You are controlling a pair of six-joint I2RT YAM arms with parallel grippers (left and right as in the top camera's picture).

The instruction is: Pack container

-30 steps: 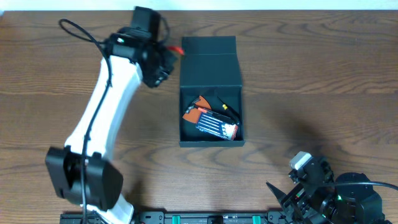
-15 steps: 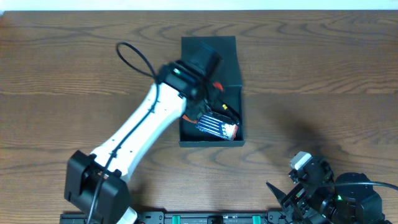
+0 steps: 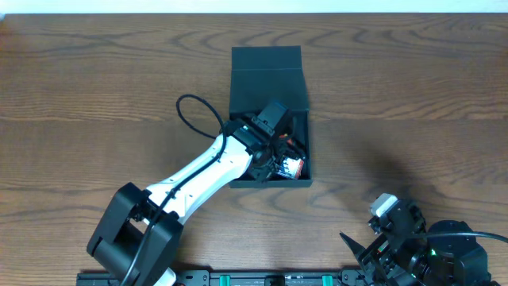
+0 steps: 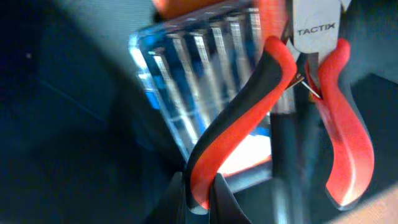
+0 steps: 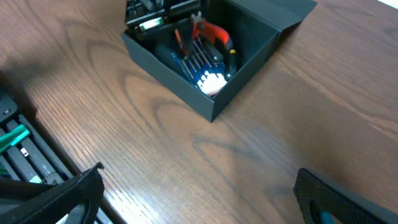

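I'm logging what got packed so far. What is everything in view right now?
container: one, matte black, middle of the table, flap lid open toward the far side
pliers: one pair, red and black handles, inside the container, lying over the packet
tool packet: one, clear with blue and white, flat in the container
table: one, brown wood grain, under everything
left arm: one, white and black, reaching into the container
left gripper: one, black, shut on a pliers handle
right arm: one, black, at the table's near right corner
right gripper: one, black, open and holding nothing, apart from the container
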